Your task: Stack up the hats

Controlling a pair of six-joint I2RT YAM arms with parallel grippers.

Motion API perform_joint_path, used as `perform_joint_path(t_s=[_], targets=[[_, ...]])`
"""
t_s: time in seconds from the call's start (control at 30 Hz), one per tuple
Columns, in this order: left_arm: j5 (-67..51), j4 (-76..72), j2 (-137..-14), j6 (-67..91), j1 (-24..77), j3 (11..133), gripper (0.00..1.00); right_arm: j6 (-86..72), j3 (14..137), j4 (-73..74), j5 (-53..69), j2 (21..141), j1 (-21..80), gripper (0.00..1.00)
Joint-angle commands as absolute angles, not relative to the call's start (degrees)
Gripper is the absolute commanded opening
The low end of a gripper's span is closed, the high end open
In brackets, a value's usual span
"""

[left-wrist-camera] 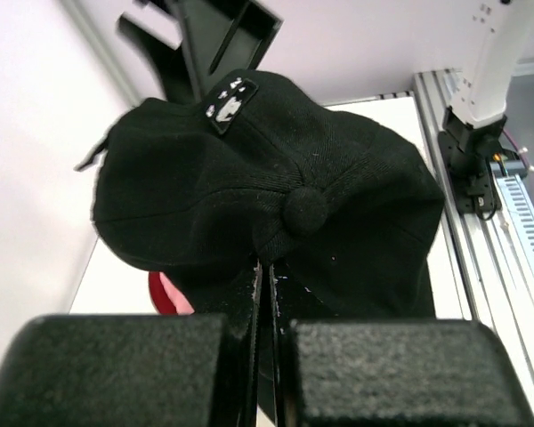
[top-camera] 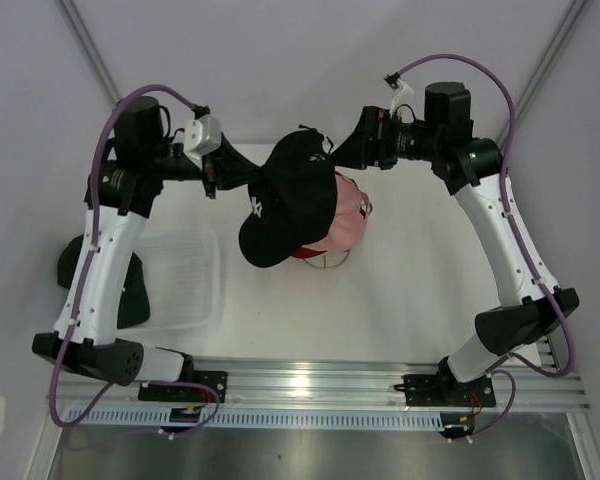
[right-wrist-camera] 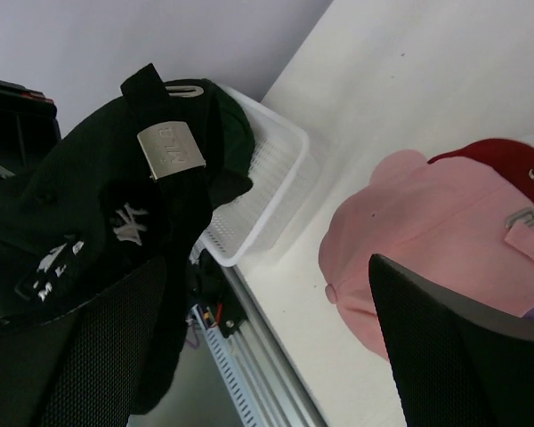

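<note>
Left gripper (left-wrist-camera: 267,274) clamped on black cap (left-wrist-camera: 249,178), pinching crown fabric; cap held aloft. Long axis diagonal: brim points near-left, strap far-right. Right gripper (top-camera: 332,152) jaws wide apart at strap end. Beneath: pink cap (top-camera: 348,222) atop red cap (top-camera: 302,254).

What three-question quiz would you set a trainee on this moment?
1. True or false: the left gripper is shut on the black cap.
2. Which cap sits uppermost beneath it? A red cap, B pink cap, C green cap.
3. Fill in: the right gripper stands ____.
Key: 1 true; 2 B; 3 open.
</note>
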State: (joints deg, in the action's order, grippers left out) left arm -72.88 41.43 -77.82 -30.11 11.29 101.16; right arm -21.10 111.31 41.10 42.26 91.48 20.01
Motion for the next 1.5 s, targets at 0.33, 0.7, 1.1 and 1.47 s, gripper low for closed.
perform_joint_path(t_s=[0.33, 0.7, 1.1, 1.47], targets=[[-76.9, 41.6, -82.8, -39.4, 14.9, 105.6, 0.01, -32.4, 104.1, 28.3, 43.8, 86.9, 19.3, 0.97], [-75.0, 47.7, -82.1, -44.6, 14.9, 105.7, 0.01, -32.5, 108.9, 33.0, 40.2, 84.3, 14.0, 0.96], [-78.0, 44.8, -81.8, -42.5, 14.9, 105.9, 0.01, -27.7, 106.0, 37.4, 35.2, 87.4, 20.8, 0.84], [-78.2, 44.5, -81.0, -42.1, 14.9, 105.7, 0.01, -26.3, 106.0, 38.4, 28.2, 88.2, 20.9, 0.64]])
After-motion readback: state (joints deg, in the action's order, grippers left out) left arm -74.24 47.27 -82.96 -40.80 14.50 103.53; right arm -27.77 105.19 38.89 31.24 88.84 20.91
